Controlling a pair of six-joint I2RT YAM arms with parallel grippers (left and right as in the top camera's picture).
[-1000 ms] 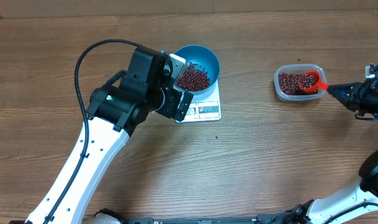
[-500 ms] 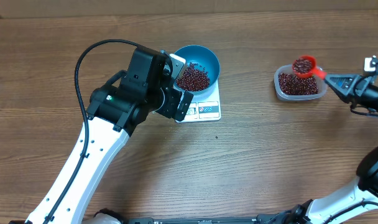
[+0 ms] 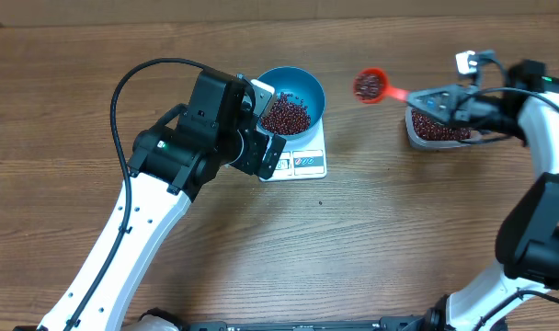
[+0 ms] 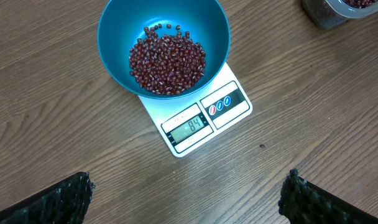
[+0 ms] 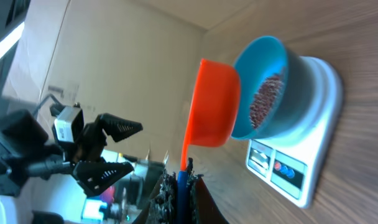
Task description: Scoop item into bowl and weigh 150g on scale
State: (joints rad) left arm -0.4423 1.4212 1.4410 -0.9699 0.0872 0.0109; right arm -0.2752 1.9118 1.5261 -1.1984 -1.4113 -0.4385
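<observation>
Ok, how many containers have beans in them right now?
3: the blue bowl on the scale, the red scoop in the air between bowl and tub, and the clear tub at the right.

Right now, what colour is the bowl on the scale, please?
Bright blue bowl; left wrist view shows it best.

Bare table (image 3: pixel 371 184) lies open between bowl (image 3: pixel 303 85) and tub (image 3: pixel 410 127); the left arm (image 3: pixel 201 138) crowds the bowl's left side.

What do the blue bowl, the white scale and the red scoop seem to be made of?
The blue bowl: probably plastic, smooth, evenly coloured, with a soft sheen. The scale: white plastic body, likely, matte, with printed panels. The red scoop: plastic, it seems; thin, uniform bright wall.
</observation>
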